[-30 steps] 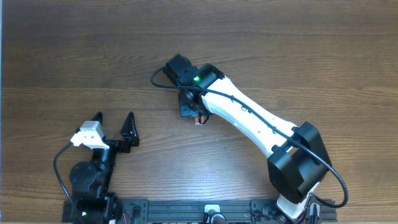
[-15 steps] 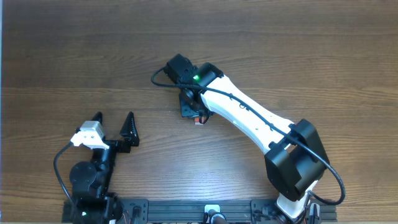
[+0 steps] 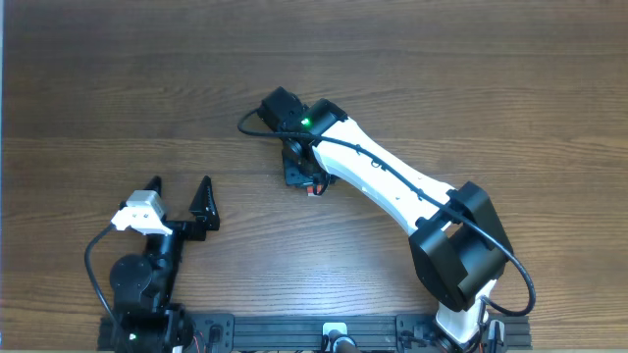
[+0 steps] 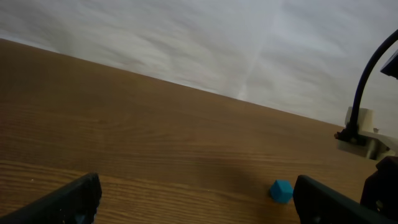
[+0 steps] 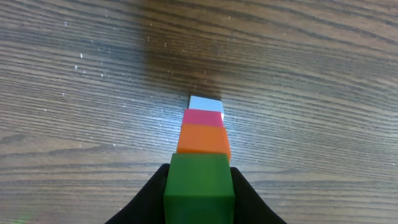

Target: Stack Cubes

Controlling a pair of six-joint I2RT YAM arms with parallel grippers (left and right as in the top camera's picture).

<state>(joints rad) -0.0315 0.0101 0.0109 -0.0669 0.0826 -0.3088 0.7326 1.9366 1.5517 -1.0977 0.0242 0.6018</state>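
- I am holding the green cube (image 5: 199,177) in the right end effector (image 5: 199,194). Its two fingers are squeezing the cube's sides.
- The green cube is sitting right over a tower on the table (image 5: 74,74): an orange cube (image 5: 203,138), then a pink cube (image 5: 203,117), then a pale cube (image 5: 206,103) at the bottom. I cannot tell if green is touching orange.
- I am thinking the best way is lining up the edges, going down slowly, opening the fingers only a little, then lifting straight up.
- The cubes are looking smooth and hard, with flat faces, so they may be slipping easily. The table is flat brown wood with thin lines.
- The left end effector (image 3: 180,199) is resting wide open, holding nothing, well apart from the tower. A small blue cube (image 4: 281,190) is lying on the table ahead of it.
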